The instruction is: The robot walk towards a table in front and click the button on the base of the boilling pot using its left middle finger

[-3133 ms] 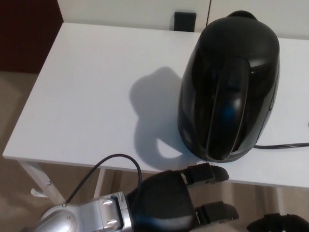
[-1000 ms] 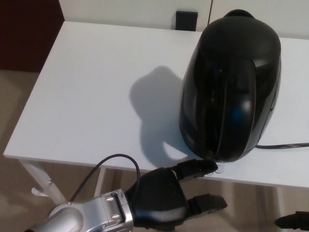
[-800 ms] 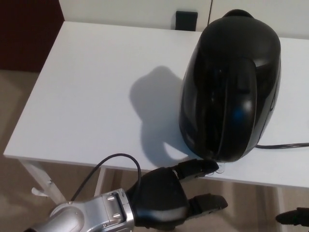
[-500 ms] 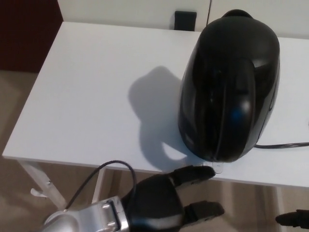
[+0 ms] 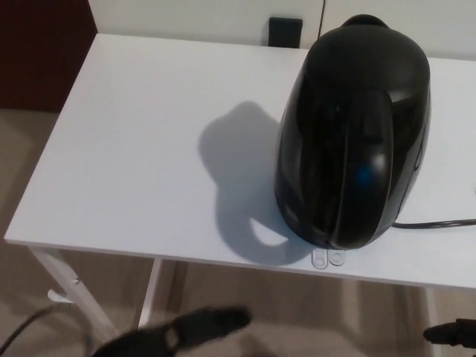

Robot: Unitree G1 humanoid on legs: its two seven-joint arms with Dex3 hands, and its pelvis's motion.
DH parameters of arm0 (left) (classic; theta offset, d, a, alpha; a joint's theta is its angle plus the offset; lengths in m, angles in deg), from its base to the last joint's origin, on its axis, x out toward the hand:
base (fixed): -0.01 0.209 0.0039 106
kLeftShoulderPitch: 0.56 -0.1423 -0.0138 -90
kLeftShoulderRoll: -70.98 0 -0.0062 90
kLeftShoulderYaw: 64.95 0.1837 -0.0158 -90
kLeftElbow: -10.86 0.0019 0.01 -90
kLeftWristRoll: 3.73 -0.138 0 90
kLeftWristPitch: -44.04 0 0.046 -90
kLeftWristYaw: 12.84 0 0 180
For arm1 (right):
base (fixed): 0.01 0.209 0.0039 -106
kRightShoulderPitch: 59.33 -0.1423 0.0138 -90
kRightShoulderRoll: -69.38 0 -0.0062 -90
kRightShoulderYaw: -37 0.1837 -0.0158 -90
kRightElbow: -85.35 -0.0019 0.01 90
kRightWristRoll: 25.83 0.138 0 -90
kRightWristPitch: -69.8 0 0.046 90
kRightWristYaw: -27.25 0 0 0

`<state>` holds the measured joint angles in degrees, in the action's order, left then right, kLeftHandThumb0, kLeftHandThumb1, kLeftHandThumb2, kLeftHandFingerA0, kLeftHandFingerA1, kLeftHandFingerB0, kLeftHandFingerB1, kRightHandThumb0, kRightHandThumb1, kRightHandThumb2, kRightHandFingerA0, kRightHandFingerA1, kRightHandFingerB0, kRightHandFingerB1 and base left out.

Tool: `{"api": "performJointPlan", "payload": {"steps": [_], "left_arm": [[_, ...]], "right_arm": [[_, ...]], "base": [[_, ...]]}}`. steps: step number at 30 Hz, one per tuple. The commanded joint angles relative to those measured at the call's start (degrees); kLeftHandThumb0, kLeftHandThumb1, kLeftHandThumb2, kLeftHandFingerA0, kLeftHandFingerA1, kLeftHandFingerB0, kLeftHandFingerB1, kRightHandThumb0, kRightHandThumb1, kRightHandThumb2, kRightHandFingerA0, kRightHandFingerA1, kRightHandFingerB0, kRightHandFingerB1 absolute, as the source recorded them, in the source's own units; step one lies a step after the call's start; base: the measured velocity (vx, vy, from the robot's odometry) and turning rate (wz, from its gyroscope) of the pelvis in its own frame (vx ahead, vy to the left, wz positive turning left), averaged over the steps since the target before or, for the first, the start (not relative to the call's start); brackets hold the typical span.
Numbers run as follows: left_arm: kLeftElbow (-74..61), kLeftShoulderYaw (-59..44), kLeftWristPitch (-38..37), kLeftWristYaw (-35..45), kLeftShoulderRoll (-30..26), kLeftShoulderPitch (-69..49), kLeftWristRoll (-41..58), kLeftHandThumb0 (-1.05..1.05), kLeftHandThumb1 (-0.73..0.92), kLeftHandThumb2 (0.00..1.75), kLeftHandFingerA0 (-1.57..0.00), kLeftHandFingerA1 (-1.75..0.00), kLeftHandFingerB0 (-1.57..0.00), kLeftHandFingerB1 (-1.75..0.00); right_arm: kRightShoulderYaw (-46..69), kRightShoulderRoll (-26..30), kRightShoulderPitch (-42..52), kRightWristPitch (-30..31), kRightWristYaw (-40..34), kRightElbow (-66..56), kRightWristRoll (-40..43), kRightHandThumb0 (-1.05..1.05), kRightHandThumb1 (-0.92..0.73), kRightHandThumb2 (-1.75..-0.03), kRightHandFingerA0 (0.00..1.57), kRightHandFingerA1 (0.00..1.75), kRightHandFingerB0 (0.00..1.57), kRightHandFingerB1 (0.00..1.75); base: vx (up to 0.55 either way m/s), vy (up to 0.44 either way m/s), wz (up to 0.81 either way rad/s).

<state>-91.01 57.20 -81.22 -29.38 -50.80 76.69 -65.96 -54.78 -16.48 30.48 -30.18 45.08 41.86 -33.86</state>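
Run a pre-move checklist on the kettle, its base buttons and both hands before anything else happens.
1. Kettle upright on the white table: ok.
2. Two small buttons at the base, uncovered near the table's front edge: ok.
3. Left hand clear of the buttons, low below the table edge: ok; blurred, fingers' state cannot tell.
4. Blue glow on the kettle's front means power on: cannot tell.
5. Power cord lying clear to the right: ok.
6. Right hand, only a sliver showing: cannot tell.

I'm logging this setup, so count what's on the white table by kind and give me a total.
Kettle: 1
Buttons at its base: 2
Power cord: 1
Total: 4
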Motion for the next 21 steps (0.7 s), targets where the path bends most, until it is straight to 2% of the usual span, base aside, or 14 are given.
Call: {"api": "performJointPlan", "payload": {"steps": [1,2,4,6,7,8,9,11,13,14,18,19,21], "left_arm": [[4.20,-4.14,-3.39,-4.19,-2.28,-8.10,6.86,-0.33,0.65,0.61,-0.25,-0.32,-0.12,-0.27],[4.88,-4.74,-3.83,-4.09,-1.96,-8.74,7.27,-0.33,0.65,0.61,-0.25,-0.32,-0.12,-0.27],[17.09,-5.18,-2.93,-0.82,2.04,-7.26,14.50,-0.35,0.62,0.59,-0.26,-0.32,-0.14,-0.27],[21.87,-6.11,-2.10,2.34,4.41,-6.15,18.92,-0.36,0.61,0.59,-0.26,-0.31,-0.14,-0.27],[29.79,-7.74,-2.02,5.39,8.59,-4.40,27.12,-0.33,0.54,0.57,-0.31,-0.33,-0.18,-0.28],[34.14,-8.92,-1.35,7.31,11.31,-3.58,31.68,-0.40,0.45,0.65,-0.30,-0.40,-0.18,-0.36],[35.49,-9.62,-0.48,8.24,12.60,-3.46,33.16,-0.40,0.45,0.65,-0.30,-0.40,-0.18,-0.36],[41.41,-14.05,5.95,16.61,18.86,-1.66,42.98,-0.41,0.44,0.63,-0.27,-0.39,-0.21,-0.36],[46.06,-16.70,6.57,18.19,21.60,-0.59,45.11,-0.42,0.44,0.64,-0.26,-0.40,-0.21,-0.36],[48.06,-18.06,7.27,18.58,22.87,-0.23,45.56,-0.38,0.50,0.56,-0.31,-0.34,-0.25,-0.30],[55.60,-22.78,9.63,20.10,26.33,0.89,46.26,-0.41,0.50,0.56,-0.31,-0.33,-0.25,-0.30],[59.31,-23.47,9.78,19.59,26.33,2.42,44.53,-0.46,0.42,0.66,-0.26,-0.41,-0.20,-0.37],[63.35,-24.58,9.27,19.72,26.14,4.62,42.90,-0.46,0.42,0.66,-0.26,-0.41,-0.20,-0.36]], "right_arm": [[0.54,-0.20,0.83,0.78,-0.32,0.67,1.04,-0.24,-0.60,-0.57,0.57,0.46,0.50,0.43],[0.53,-0.23,1.06,0.64,-0.31,0.66,1.06,-0.24,-0.60,-0.57,0.57,0.46,0.50,0.43],[0.80,-0.32,1.92,1.25,-0.71,0.26,1.29,-0.23,-0.60,-0.57,0.57,0.46,0.50,0.43],[0.77,-0.44,2.15,1.02,-1.07,0.04,1.19,-0.23,-0.60,-0.57,0.56,0.45,0.51,0.43],[0.76,-0.78,1.95,0.35,-1.39,0.73,1.19,-0.23,-0.59,-0.57,0.54,0.46,0.49,0.43],[0.78,-0.91,2.17,0.00,-1.57,0.82,1.20,-0.23,-0.60,-0.57,0.54,0.45,0.49,0.42],[0.81,-0.90,2.57,-0.09,-1.63,0.55,1.20,-0.23,-0.60,-0.57,0.54,0.45,0.49,0.42],[1.36,-1.89,3.65,0.43,-2.17,-0.32,1.96,-0.22,-0.59,-0.57,0.53,0.45,0.47,0.42],[1.26,-2.36,4.37,0.05,-2.36,-0.38,1.93,-0.24,-0.58,-0.57,0.54,0.45,0.47,0.42],[1.09,-2.46,4.73,-0.42,-2.40,-0.39,1.74,-0.25,-0.58,-0.57,0.53,0.46,0.46,0.42],[0.97,-2.80,6.12,-1.15,-2.23,-1.50,1.66,-0.22,-0.58,-0.57,0.53,0.46,0.44,0.41],[1.16,-3.09,5.66,-0.84,-2.21,-1.17,1.90,-0.23,-0.57,-0.57,0.51,0.45,0.44,0.41],[1.26,-3.22,4.76,-0.63,-2.35,-0.79,1.83,-0.22,-0.58,-0.57,0.51,0.45,0.44,0.41]], "base": [[0.00,0.000,0.00],[0.00,0.000,0.00],[0.00,0.000,0.00],[0.00,0.000,0.00],[0.00,0.000,0.00],[0.00,0.000,0.00],[0.00,0.000,0.00],[0.00,0.000,0.00],[0.00,0.000,0.00],[0.00,0.000,0.00],[0.00,0.000,0.00],[0.00,0.000,0.00],[0.00,0.000,0.00]]}}
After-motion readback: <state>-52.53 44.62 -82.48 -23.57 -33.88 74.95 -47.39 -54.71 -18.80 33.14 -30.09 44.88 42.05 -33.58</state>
